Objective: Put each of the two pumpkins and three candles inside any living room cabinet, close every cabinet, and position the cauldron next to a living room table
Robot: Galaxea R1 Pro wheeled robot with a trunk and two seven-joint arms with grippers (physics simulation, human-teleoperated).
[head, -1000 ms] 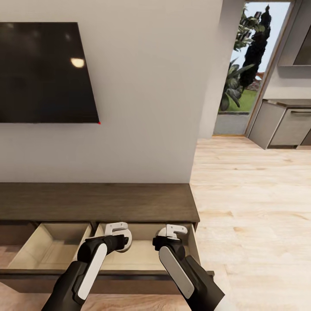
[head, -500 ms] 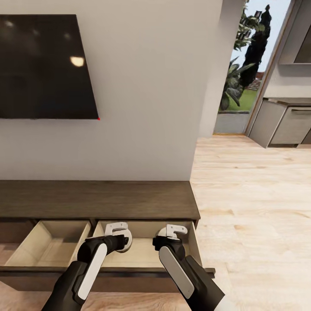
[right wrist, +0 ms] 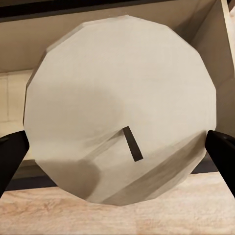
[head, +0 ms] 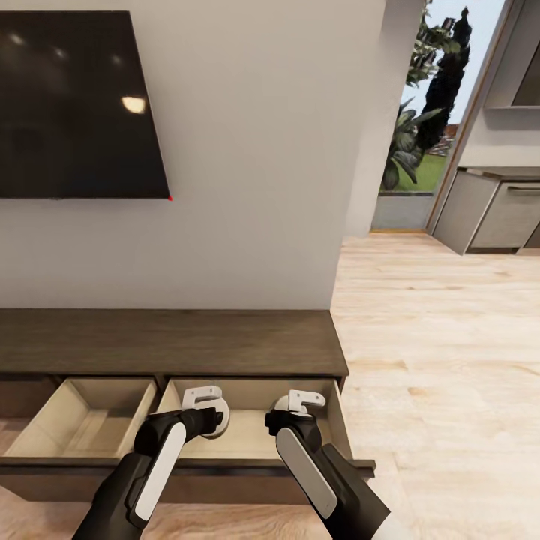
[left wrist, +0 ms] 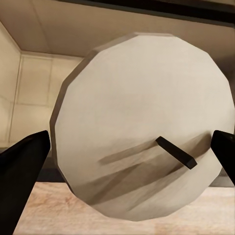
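Currently: left end effector (head: 204, 405) clamps one candle (left wrist: 142, 132), wick end facing its camera; right end effector (head: 298, 406) clamps a second candle (right wrist: 122, 107) likewise. Both hang above the right-hand open drawer (head: 334, 420) of the cabinet (head: 172, 341), at 6 o'clock in the head view. Contents: that drawer's pale floor looks bare where visible; the left open drawer (head: 52, 416), at 8 o'clock, likewise. Progress, judged: both candles not yet deposited; drawers not yet shut; third candle, pumpkins and cauldron unaccounted for.

Two candles (left wrist: 142, 122) (right wrist: 120, 105), one cabinet (head: 165, 341), two open drawers (head: 82, 420) (head: 247, 431).
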